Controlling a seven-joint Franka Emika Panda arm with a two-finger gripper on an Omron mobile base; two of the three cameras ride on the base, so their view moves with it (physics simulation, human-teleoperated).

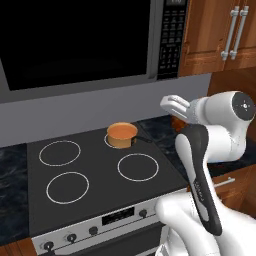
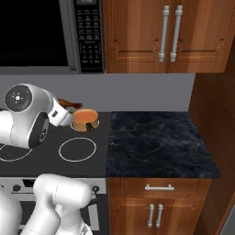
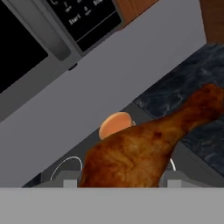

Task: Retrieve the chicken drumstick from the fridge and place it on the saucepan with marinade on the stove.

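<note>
Beneath the black microwave [image 1: 75, 42], the black flat stove [image 1: 95, 175] carries the small tan-orange saucepan [image 1: 122, 134] at its back right corner, just ahead of the hand [image 3: 120, 181], which grips the reddish-brown chicken drumstick [image 3: 144, 151], bone end pointing away toward the counter [image 2: 156, 142].

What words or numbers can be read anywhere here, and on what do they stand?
"Start": on a key of the microwave keypad, hand view; just legible.
Other microwave keys: white marks, too blurred to read.
Microwave display: faint digits, unreadable.
Stove front panel: no readable text.
</note>
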